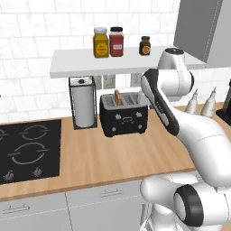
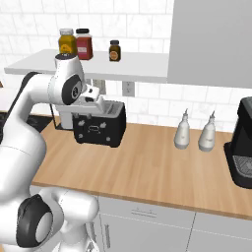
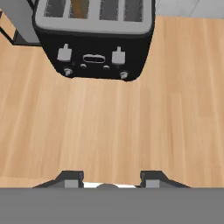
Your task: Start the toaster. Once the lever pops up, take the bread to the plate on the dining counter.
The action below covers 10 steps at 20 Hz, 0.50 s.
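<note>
Bread [image 1: 117, 96] stood in a toaster [image 1: 124, 114] slot at the worktop's back, levers apparently up, while the gripper [image 3: 111, 177], fingers partly apart and empty, hovered just before it; next move likely needed pressing a lever down.

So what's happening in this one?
The white arm is working at the black toaster on the wood worktop. A bread slice stands up out of one slot. The tool hovers over the worktop in front of the toaster, holding nothing, its fingers apart. The bread hasn't been picked up yet.
</note>
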Motion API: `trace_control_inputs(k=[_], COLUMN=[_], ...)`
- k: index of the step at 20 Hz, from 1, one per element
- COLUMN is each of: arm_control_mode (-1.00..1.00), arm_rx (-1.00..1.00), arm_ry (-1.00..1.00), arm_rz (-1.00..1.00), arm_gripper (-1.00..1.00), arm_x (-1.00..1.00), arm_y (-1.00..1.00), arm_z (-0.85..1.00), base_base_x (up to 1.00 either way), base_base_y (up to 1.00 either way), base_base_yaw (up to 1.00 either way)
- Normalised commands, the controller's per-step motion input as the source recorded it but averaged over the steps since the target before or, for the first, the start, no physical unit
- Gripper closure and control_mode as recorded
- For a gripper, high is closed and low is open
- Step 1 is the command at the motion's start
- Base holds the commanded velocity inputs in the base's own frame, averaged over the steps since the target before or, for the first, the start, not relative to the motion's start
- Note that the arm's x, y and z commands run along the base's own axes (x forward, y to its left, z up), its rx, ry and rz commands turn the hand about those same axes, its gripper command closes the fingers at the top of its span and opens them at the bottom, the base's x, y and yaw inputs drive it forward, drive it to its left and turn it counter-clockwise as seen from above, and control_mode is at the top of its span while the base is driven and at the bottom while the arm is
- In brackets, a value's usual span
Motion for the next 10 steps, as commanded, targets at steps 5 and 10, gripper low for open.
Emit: trace_control_inputs(k=[5, 10], arm_control_mode=[-1.00, -1.00], arm_rx=[0.00, 0.00], arm_ry=[-0.01, -0.01], arm_rz=[0.00, 0.02], arm_gripper=[-1.00, -1.00], arm_x=[-0.19, -0.05], arm_y=[0.04, 0.61], arm_z=[0.00, -0.10], base_base_x=[0.00, 0.00], base_base_y=[0.00, 0.00], base_base_yaw=[0.00, 0.00])
